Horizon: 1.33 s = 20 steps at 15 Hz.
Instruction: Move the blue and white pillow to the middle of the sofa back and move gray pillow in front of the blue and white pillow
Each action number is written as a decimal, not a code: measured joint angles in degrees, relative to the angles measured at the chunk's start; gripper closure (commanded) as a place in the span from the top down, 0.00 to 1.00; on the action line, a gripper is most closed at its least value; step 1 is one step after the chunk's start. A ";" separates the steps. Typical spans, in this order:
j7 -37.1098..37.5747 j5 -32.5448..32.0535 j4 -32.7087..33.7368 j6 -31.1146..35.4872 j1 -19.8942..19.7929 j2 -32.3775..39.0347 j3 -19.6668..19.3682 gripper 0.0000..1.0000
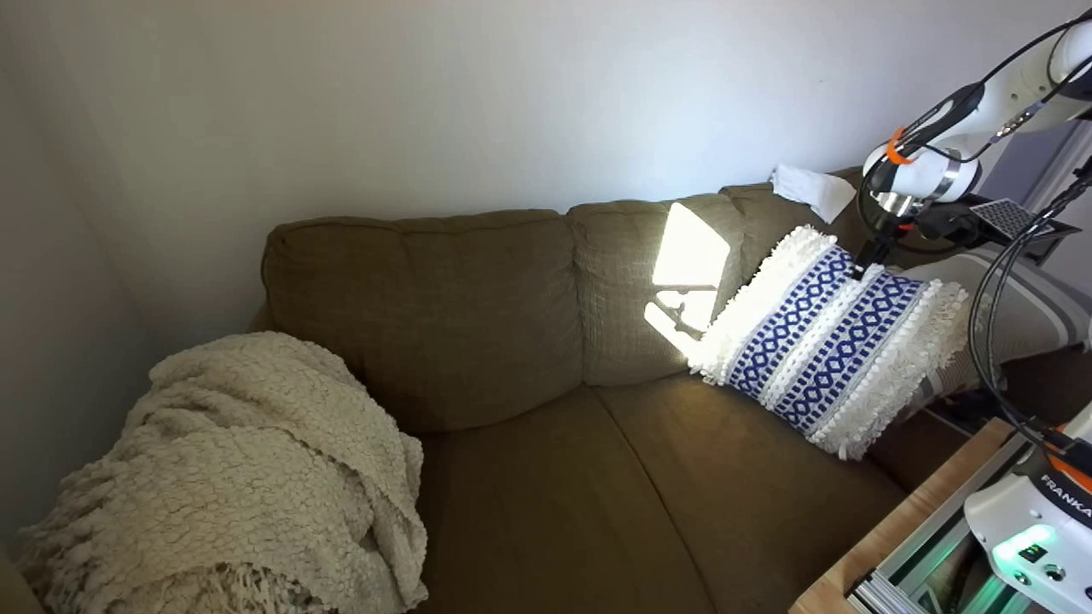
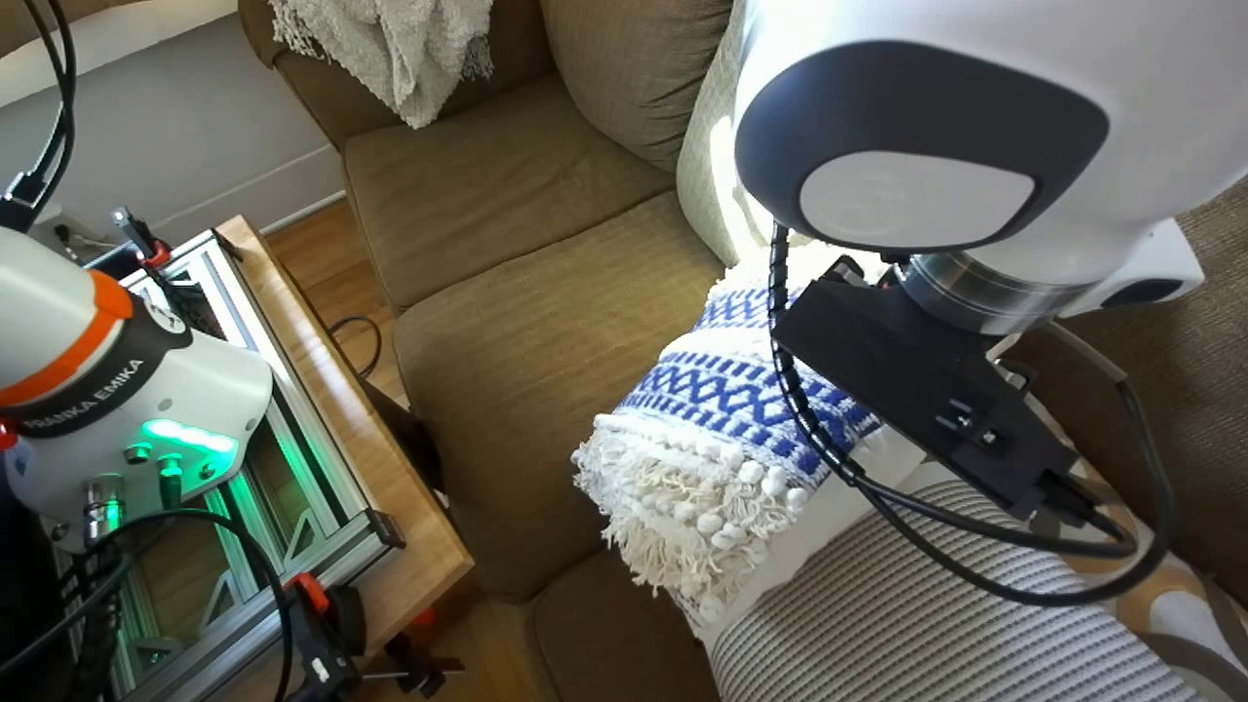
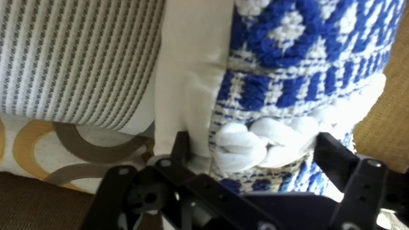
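Note:
The blue and white pillow [image 1: 823, 341] leans tilted against the right part of the sofa back [image 1: 426, 315]. It also shows in an exterior view [image 2: 721, 390] and fills much of the wrist view [image 3: 287, 57]. My gripper [image 1: 857, 271] is at the pillow's upper edge. In the wrist view the gripper's [image 3: 254, 140] fingers stand wide apart on either side of that edge, one by the plain white back, one by the patterned front. The gray pillow [image 2: 897, 595], finely ribbed, lies beside and behind the patterned pillow, partly covered; it also shows in the wrist view [image 3: 73, 57].
A pillow with orange and brown rings [image 3: 64, 147] lies behind the gray pillow. A cream fleecy blanket [image 1: 256, 477] covers the sofa's far end. A white cloth [image 1: 815, 189] lies on the sofa back. The robot's wooden-topped table [image 2: 429, 546] stands before the seat.

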 measured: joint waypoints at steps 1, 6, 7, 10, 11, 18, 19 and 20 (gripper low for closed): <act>-0.33 1.20 0.68 0.00 -0.63 0.80 0.74 0.85; -0.47 3.64 4.27 -1.10 -2.85 4.49 2.64 0.45; -0.47 3.66 5.14 -2.12 -3.18 5.00 2.88 0.39; -0.79 3.66 7.64 -7.24 -3.71 5.50 3.62 0.17; -1.16 3.66 8.44 -9.31 -3.71 5.42 3.84 0.10; -3.59 -0.77 10.23 -20.26 0.49 3.24 4.02 0.04; -3.99 -2.05 10.22 -21.36 1.59 2.89 3.98 0.04; -4.26 -3.32 10.22 -22.27 2.74 2.49 3.90 0.04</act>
